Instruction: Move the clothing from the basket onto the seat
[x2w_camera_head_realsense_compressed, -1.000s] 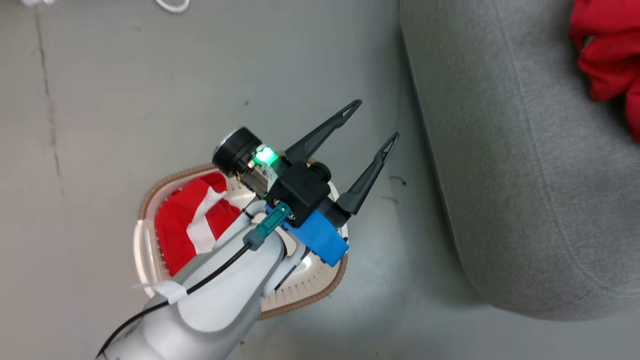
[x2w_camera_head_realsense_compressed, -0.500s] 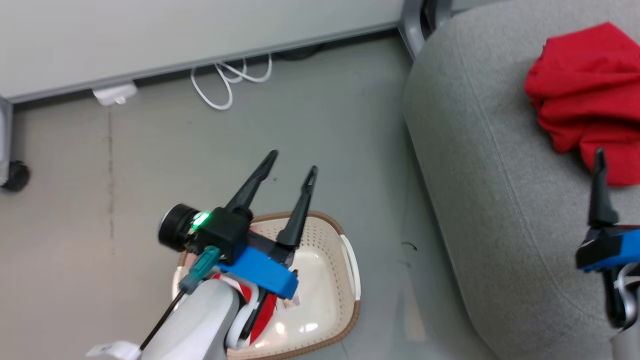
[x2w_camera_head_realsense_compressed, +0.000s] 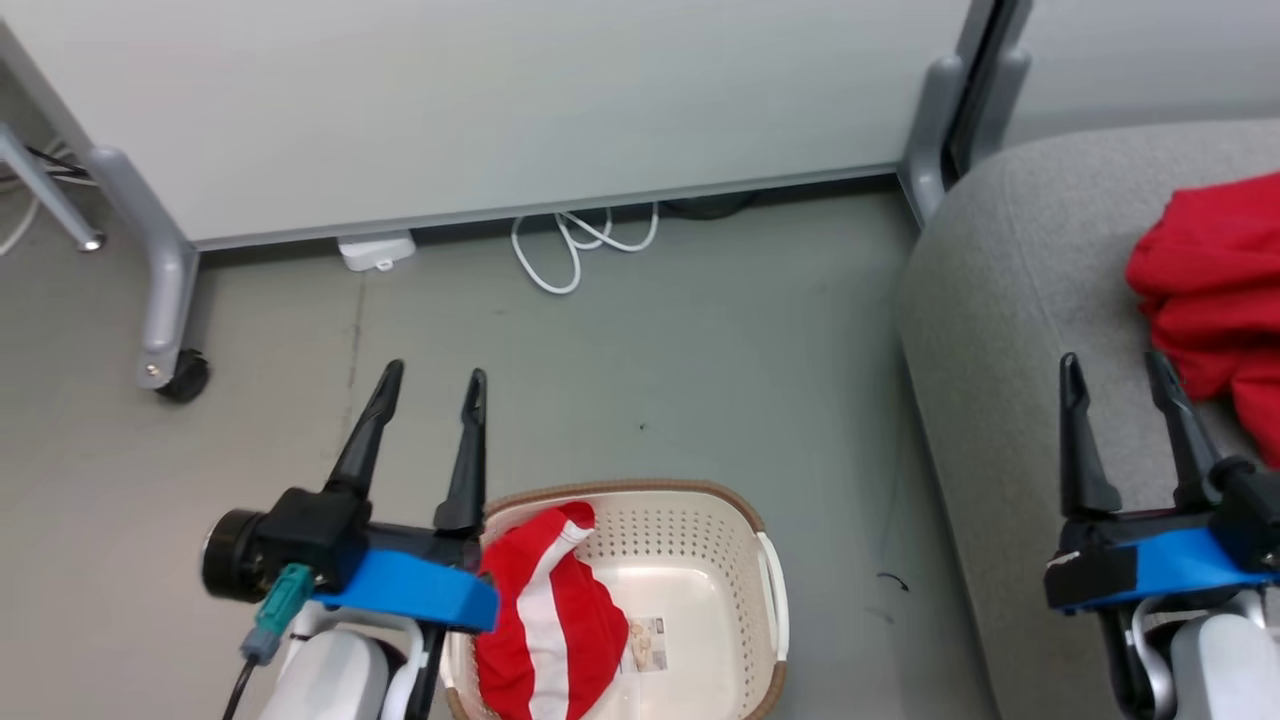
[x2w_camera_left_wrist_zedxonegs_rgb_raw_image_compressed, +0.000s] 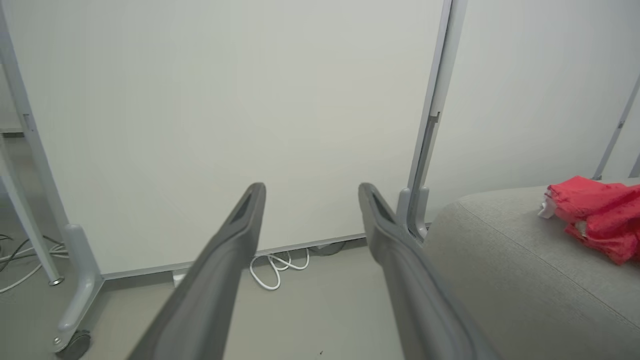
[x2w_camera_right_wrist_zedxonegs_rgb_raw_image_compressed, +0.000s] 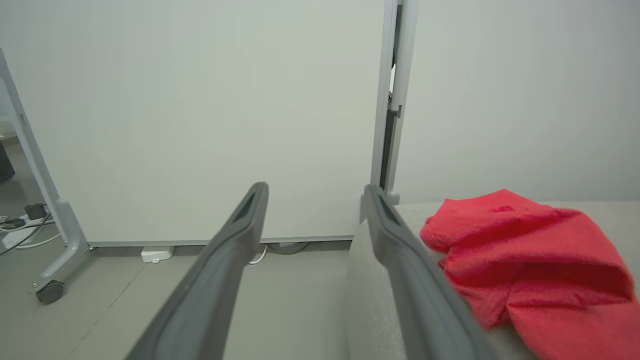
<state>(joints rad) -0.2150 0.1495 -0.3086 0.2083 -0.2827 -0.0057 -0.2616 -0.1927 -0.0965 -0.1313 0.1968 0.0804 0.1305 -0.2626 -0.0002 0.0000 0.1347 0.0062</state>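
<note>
Basket (x2w_camera_head_realsense_compressed: 680, 525) is sitting on the floor (x2w_camera_head_realsense_compressed: 700, 380), holding the striped piece (x2w_camera_head_realsense_compressed: 545, 630) at its left side, long axis running left to right. Left hand (x2w_camera_head_realsense_compressed: 435, 372), open and empty, is hovering nearer, the piece lying right of and behind its fingertips. Right hand (x2w_camera_head_realsense_compressed: 1110, 358), also open, is hanging over the seat (x2w_camera_head_realsense_compressed: 990, 330) beside the plain piece (x2w_camera_head_realsense_compressed: 1210, 280).

Pale panel (x2w_camera_head_realsense_compressed: 500, 100) on grey legs (x2w_camera_head_realsense_compressed: 165, 270), black caster (x2w_camera_head_realsense_compressed: 185, 378) at left. Under its edge, looped white cable (x2w_camera_head_realsense_compressed: 553, 287) near a white box (x2w_camera_head_realsense_compressed: 376, 250), on grey floor (x2w_camera_head_realsense_compressed: 650, 380).
</note>
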